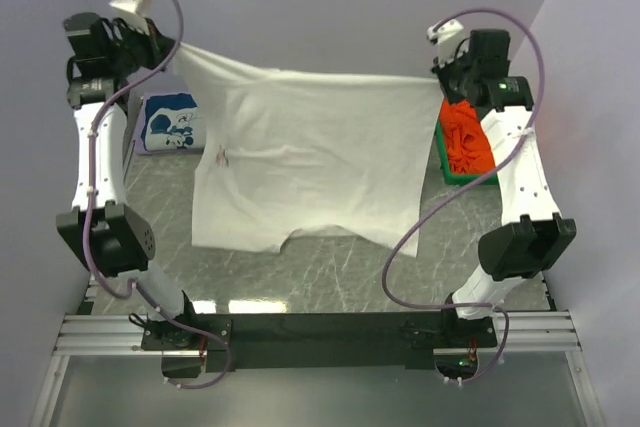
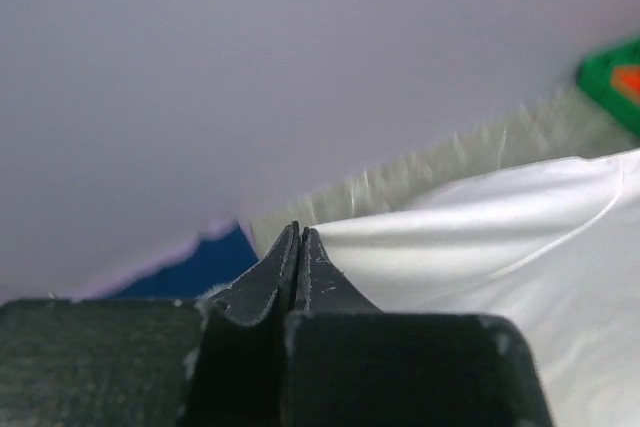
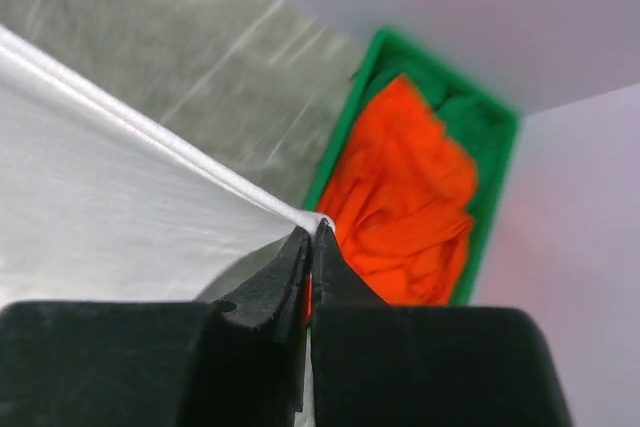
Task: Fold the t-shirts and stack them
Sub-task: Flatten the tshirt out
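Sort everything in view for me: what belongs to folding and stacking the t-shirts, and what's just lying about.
Belongs to the job:
- white t-shirt, stretched between the left gripper and the right gripper
- navy t-shirt, far left
- orange t-shirt, in the bin

Just there:
- green bin
- table

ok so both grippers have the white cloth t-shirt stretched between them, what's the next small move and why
Probably lower both arms together to lay the white cloth t-shirt flat on the grey marbled table. The left gripper and right gripper are each shut on a corner, and the shirt hangs spread and taut between them, so it seems ready to set down.
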Available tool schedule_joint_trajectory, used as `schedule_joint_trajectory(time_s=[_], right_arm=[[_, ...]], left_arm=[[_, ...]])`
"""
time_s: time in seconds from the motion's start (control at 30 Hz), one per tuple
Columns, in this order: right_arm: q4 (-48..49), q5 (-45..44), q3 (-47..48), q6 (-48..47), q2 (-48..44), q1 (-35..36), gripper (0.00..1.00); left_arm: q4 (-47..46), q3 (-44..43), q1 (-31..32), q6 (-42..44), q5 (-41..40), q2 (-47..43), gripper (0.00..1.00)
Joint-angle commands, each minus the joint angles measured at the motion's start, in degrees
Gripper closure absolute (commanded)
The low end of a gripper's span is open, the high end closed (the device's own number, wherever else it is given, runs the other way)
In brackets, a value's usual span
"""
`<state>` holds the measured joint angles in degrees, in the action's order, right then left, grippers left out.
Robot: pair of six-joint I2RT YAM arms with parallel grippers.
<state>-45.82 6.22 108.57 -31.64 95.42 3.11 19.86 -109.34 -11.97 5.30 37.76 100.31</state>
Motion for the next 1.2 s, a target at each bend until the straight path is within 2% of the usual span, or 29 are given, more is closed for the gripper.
schedule_joint_trajectory(time_s=[0.0,0.1,0.23,0.33,0.5,0.6,0.77,0.93,1.0,1.17], right_arm=[[8.0,-6.1,7.1,3.6,-7.9,-0.5,1.00],[14.5,-9.4,9.3,4.0,-12.5,-0.5,1.00],[22.2,-10.9,8.6,3.9,-18.2,-0.5,1.00],[21.1,-11.4,6.2,2.6,-20.9,-0.4,1.00],[23.1,-12.5,0.2,2.5,-28.3,-0.3,1.00],[22.7,-13.6,0.0,2.6,-31.7,-0.5,1.00],[22.3,-13.2,3.1,4.2,-38.4,-0.4,1.00],[23.4,-13.4,7.9,4.2,-42.9,-0.4,1.00],[25.2,-12.7,8.1,4.2,-45.7,-0.4,1.00],[28.6,-10.4,5.5,3.5,-52.2,-0.4,1.00]], left_arm=[[-21.7,-1.1,-3.1,-10.0,-1.2,-11.2,0.99],[-29.1,-3.1,-4.2,-13.5,-3.9,-14.5,0.99],[-32.3,-7.9,-6.3,-18.2,-4.7,-16.5,0.99],[-30.9,-4.7,-6.4,-16.3,-2.4,-19.9,0.99],[-28.7,5.5,-6.8,-14.1,-5.3,-28.7,0.99],[-27.9,7.5,-6.8,-13.1,-6.3,-33.8,0.99],[-23.1,3.2,-6.8,-9.8,-12.9,-40.4,0.99],[-24.2,-0.3,-6.8,-6.6,-16.0,-45.5,0.99],[-24.6,-2.2,-6.8,-5.9,-18.1,-47.1,0.99],[-26.1,-2.8,-3.8,1.9,-21.7,-51.3,0.99]])
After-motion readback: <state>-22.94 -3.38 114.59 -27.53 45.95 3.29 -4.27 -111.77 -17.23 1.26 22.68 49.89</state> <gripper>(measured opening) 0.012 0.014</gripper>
